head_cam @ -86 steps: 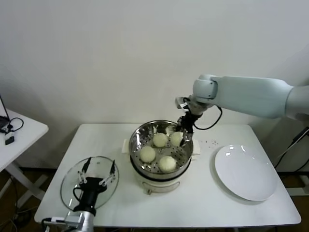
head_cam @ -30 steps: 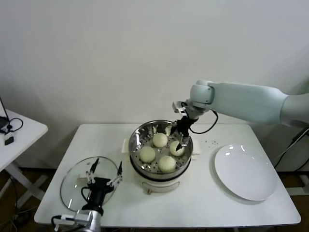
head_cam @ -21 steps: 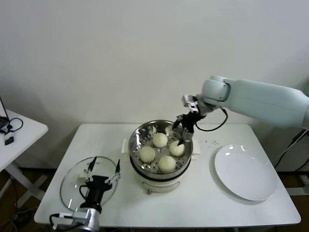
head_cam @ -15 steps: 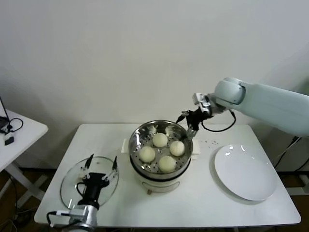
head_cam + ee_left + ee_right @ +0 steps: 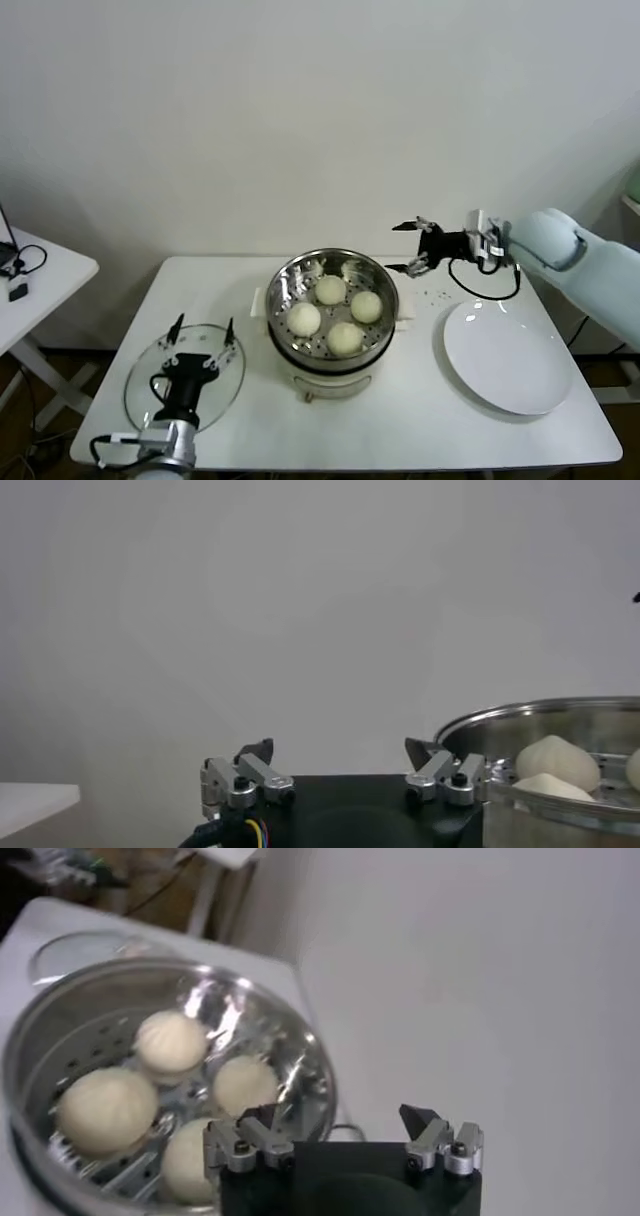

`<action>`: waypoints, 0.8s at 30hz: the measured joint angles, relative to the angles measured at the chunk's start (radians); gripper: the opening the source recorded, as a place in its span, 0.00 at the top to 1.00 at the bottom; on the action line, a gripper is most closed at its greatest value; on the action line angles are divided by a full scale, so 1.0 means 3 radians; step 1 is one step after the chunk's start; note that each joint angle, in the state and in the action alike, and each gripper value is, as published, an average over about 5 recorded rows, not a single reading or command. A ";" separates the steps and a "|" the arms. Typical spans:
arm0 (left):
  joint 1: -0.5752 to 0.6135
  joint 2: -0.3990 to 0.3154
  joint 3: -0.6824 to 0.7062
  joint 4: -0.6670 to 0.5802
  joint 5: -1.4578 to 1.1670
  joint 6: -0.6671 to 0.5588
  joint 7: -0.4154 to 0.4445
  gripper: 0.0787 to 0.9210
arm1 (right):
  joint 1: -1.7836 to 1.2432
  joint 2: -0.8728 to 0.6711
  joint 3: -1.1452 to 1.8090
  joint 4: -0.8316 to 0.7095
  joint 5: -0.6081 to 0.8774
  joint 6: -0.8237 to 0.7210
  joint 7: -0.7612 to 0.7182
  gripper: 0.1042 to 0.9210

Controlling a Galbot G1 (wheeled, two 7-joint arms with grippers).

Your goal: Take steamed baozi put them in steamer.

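Observation:
Four cream-white baozi (image 5: 331, 290) lie inside the round steel steamer (image 5: 290, 275), which stands on its white cooker base at the table's middle. My right gripper (image 5: 411, 246) is open and empty, hovering just right of the steamer's rim and pointing at it. In the right wrist view the gripper (image 5: 340, 1120) is open, with the steamer (image 5: 300, 1038) and the baozi (image 5: 172, 1041) beyond it. My left gripper (image 5: 200, 336) is open and empty, high over the glass lid at the front left. The left wrist view shows the open gripper (image 5: 340, 757), the steamer's rim (image 5: 560, 714) and a baozi (image 5: 557, 761).
A round glass lid (image 5: 140, 390) lies flat on the table's front left. A flat white plate (image 5: 510, 358) sits at the right, in front of my right forearm. A small side table (image 5: 45, 265) with cables stands off to the left. A white wall is behind.
My right gripper has let go of a baozi in the steamer, then lifted out and drawn back to the right, empty. My left gripper has shifted slightly left over the lid.

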 measured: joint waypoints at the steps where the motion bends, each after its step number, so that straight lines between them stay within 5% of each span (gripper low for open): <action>1: 0.0001 -0.0004 -0.0005 0.0000 0.0001 -0.0001 0.0000 0.12 | -0.0203 0.0004 0.0211 0.0035 -0.0020 0.0029 0.0070 0.12; 14: -0.0030 -0.0038 -0.0074 0.0060 -0.0032 -0.0010 0.0001 0.12 | -0.2635 0.0728 0.2627 0.0533 -0.0364 0.0458 0.0775 0.12; 24: -0.0044 -0.0058 -0.0163 0.0115 -0.0100 -0.0010 0.0022 0.12 | -0.3929 0.1627 0.3586 0.0768 -0.0678 0.0869 0.1007 0.12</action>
